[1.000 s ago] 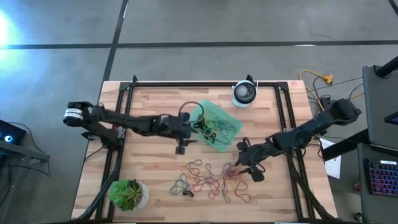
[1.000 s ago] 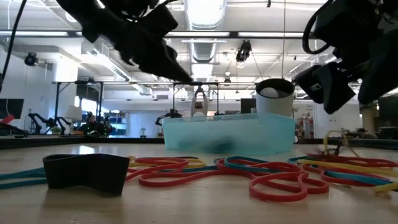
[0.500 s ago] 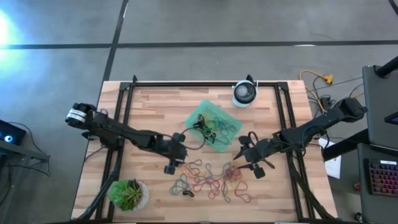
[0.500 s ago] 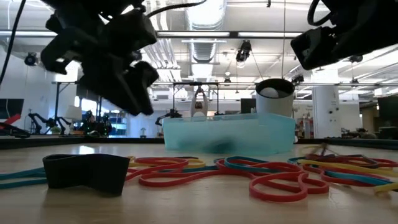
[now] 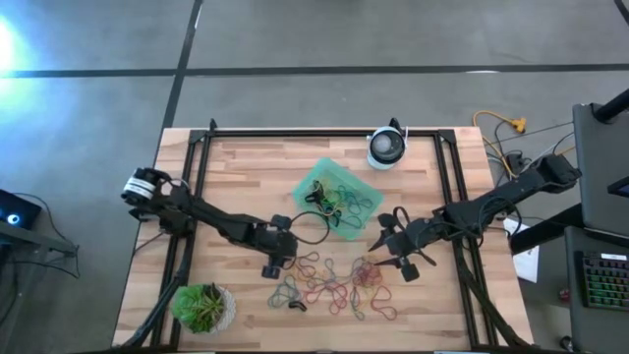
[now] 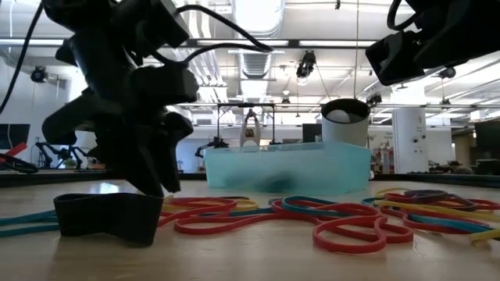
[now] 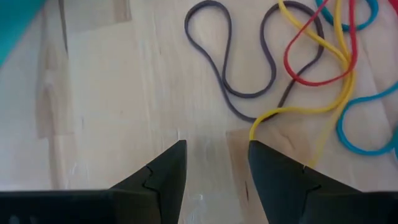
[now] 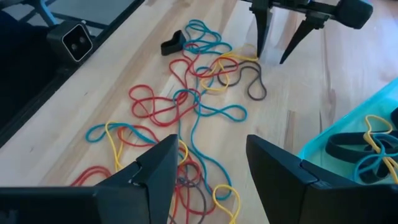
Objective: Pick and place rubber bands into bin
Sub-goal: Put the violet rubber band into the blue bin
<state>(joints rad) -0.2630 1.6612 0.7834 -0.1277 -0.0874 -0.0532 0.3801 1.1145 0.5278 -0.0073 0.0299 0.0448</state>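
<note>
Rubber bands [image 5: 334, 283] are spread on the surface [image 5: 236, 177] beside the bin [image 5: 339, 199]. Left tool [image 5: 271, 267] is lowered at their edge, fingers apart; right tool [image 5: 378, 246] is held apart, empty.

No text, label, brand, number or sign can be read in any of the views. The pale wooden plank surface [image 5: 246, 177] carries no lettering, the shallow translucent mint-green plastic tray [image 5: 339, 198] is unmarked, and the round white-and-black device [image 5: 386, 148] at about one o'clock on the surface shows no legible marking. Fixtures in the room behind are too far off to read.
</note>
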